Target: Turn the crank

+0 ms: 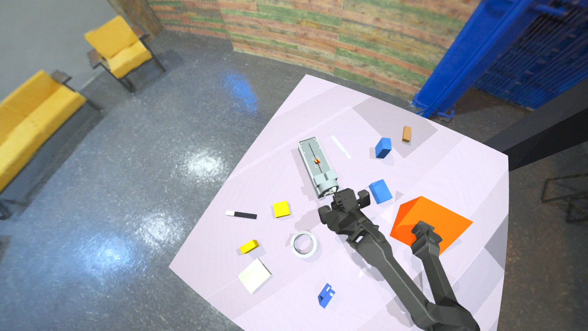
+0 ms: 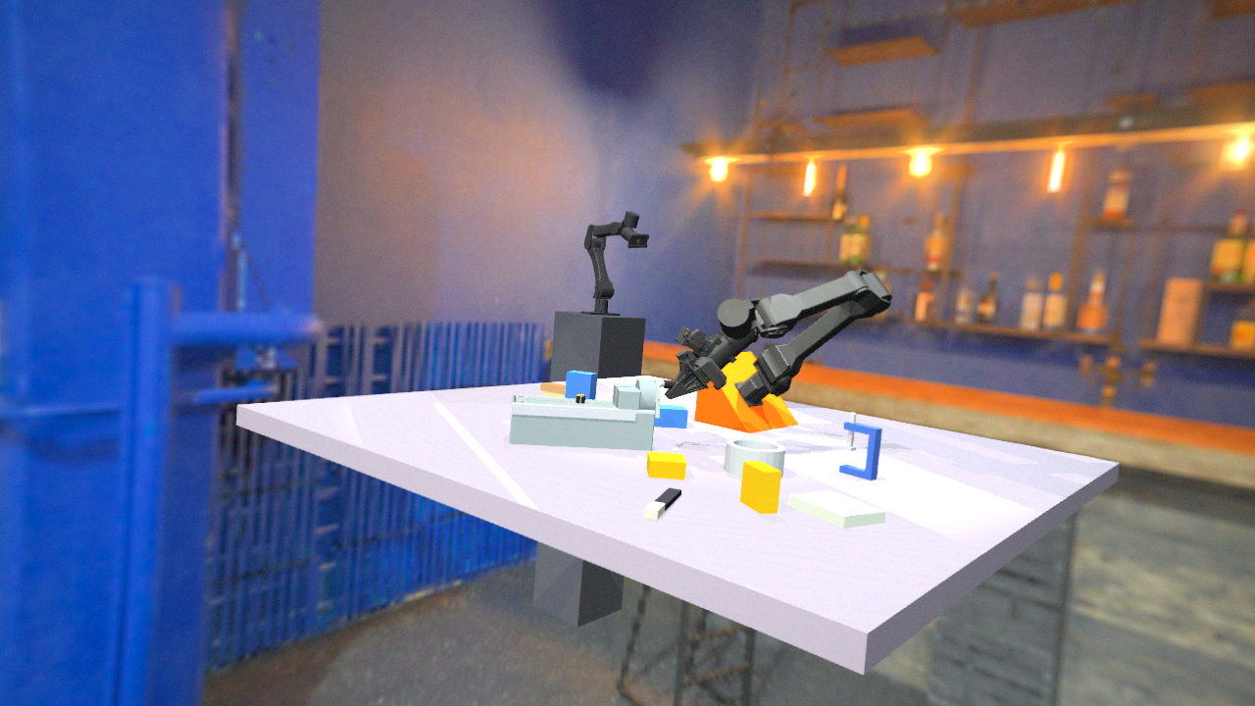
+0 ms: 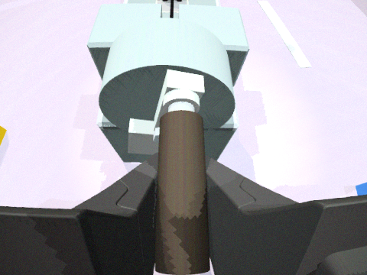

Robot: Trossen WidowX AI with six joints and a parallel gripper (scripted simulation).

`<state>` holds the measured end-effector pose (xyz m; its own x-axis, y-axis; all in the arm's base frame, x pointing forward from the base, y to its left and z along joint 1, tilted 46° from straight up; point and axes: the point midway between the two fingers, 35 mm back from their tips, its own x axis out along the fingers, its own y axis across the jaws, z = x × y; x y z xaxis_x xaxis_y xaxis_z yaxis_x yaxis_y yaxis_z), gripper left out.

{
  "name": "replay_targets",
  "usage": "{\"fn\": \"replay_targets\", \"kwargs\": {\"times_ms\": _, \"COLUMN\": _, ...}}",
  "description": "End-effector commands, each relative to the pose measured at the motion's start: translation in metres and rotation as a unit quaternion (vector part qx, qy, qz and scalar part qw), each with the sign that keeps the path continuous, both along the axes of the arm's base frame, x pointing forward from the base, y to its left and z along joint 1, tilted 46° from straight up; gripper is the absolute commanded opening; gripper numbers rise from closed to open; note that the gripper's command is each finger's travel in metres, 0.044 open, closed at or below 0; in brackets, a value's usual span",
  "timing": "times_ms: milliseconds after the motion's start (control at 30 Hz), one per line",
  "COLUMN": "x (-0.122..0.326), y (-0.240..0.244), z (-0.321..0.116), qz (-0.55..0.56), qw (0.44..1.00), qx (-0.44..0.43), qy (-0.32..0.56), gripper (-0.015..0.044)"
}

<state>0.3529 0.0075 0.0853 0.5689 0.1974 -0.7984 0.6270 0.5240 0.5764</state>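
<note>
The machine [image 1: 306, 153] [image 2: 570, 429] [image 3: 172, 46] is a long pale grey-green box with a slotted top and a round drum at its crank end. The red pointer [image 1: 317, 161] sits near mid-slot in the top view. Yellow bits show close beside it, but whether they are level is too small to tell. A white crank arm [image 3: 185, 79] on the drum carries a brown cylindrical handle [image 3: 181, 153]. My gripper [image 1: 335, 193] [image 2: 670, 391] [image 3: 177, 161] is shut on the handle, one finger on each side. The pointer is out of the wrist view.
Two blue blocks [image 1: 383, 148] [image 1: 380, 191] and an orange wedge [image 1: 443, 218] [image 2: 724, 414] are on the right in the top view. A yellow block [image 1: 281, 208] [image 2: 666, 466], a grey ring [image 1: 292, 244] and a blue clamp [image 1: 325, 297] [image 2: 872, 452] are nearer the front. Another arm [image 2: 600, 268] stands behind.
</note>
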Motion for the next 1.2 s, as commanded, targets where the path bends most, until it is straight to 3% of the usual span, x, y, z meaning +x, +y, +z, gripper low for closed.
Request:
{"fn": "replay_targets", "kwargs": {"times_ms": 0, "x": -0.0057, "y": -0.0034, "z": -0.0065, "qz": -0.004, "qw": 1.000, "qx": -0.002, "qy": 0.011, "gripper": 0.0000}}
{"fn": "replay_targets", "kwargs": {"times_ms": 1167, "x": -0.0078, "y": -0.0033, "z": -0.0117, "qz": -0.004, "qw": 1.000, "qx": -0.002, "qy": 0.011, "gripper": 0.0000}}
